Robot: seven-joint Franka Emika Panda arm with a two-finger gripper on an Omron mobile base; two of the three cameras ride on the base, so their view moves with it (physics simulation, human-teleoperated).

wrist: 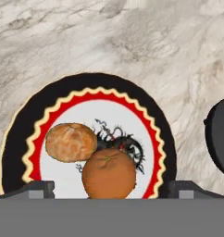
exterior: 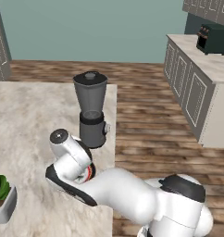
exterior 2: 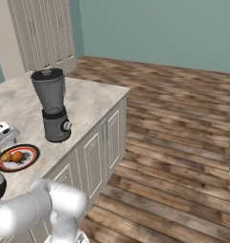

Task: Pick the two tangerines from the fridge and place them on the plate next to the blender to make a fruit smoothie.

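Note:
Both tangerines lie on the plate (wrist: 21, 125), touching each other: one (wrist: 71, 142) on the pale centre, the other (wrist: 108, 173) nearer the hand. My gripper (wrist: 113, 187) hovers just over the plate, open. Its fingertips (wrist: 40, 187) stand wide apart on either side of the nearer tangerine without touching it. From the right base view the plate (exterior 2: 33, 154) with the tangerines (exterior 2: 14, 156) sits on the marble counter just in front of the blender (exterior 2: 52, 104). In the left base view my arm covers most of the plate beside the blender (exterior: 91, 109). The fridge is out of view.
A potted plant (exterior: 0, 194) stands on the counter left of my arm. The counter's edge (exterior 2: 107, 111) drops to the wooden floor on the right. A dark toaster oven (exterior: 213, 39) sits on a far counter across the room.

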